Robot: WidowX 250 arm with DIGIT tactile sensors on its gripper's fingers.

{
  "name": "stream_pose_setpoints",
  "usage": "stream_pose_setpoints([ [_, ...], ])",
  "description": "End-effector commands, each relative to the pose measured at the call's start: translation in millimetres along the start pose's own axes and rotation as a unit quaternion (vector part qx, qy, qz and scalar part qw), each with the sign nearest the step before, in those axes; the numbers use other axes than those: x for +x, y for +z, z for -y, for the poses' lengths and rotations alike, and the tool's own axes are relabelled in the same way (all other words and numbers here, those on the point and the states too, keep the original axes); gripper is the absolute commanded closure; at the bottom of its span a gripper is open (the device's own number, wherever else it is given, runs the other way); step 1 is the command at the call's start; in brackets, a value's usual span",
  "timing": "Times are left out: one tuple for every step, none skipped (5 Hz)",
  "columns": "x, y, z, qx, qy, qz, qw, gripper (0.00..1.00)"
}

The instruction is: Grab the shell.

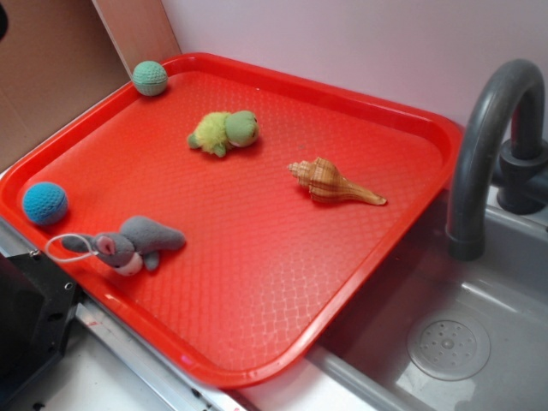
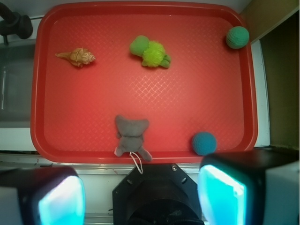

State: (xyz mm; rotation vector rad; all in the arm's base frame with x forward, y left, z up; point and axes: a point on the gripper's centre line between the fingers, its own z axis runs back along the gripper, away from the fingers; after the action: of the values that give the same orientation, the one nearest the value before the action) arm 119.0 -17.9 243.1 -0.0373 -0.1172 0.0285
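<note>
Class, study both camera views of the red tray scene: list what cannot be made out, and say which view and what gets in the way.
1. Gripper: wrist view shows only blurred finger bases at the bottom edge; exterior view shows none of it, but it is clearly open.
2. Shell: its underside is hidden against the tray in both views.
3. Faucet: cut off by the right edge in the exterior view.

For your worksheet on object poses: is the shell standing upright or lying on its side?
Lying on its side: the shell rests lengthwise, flat on the red tray, thin point toward the tray's faucet-side rim.
</note>
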Motion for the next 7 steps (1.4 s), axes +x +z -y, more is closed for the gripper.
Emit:
stream_pose_setpoints([
  [0, 0, 0, 0.000, 0.000, 0.000, 1.000, 0.00],
  [22, -22, 14, 0.011, -0.127, 0.027, 0.991, 0.00],
  [46, -36, 27, 0.021, -0.252, 0.055, 0.966, 0.00],
  [71, -62, 47, -0.012, -0.367, 0.068, 0.928, 0.00],
  [95, -88, 61, -0.046, -0.430, 0.060, 0.900, 0.00],
  [118, -107, 71, -0.061, -0.450, 0.051, 0.890, 0.00],
  [137, -130, 85, -0.083, -0.469, 0.041, 0.878, 0.00],
])
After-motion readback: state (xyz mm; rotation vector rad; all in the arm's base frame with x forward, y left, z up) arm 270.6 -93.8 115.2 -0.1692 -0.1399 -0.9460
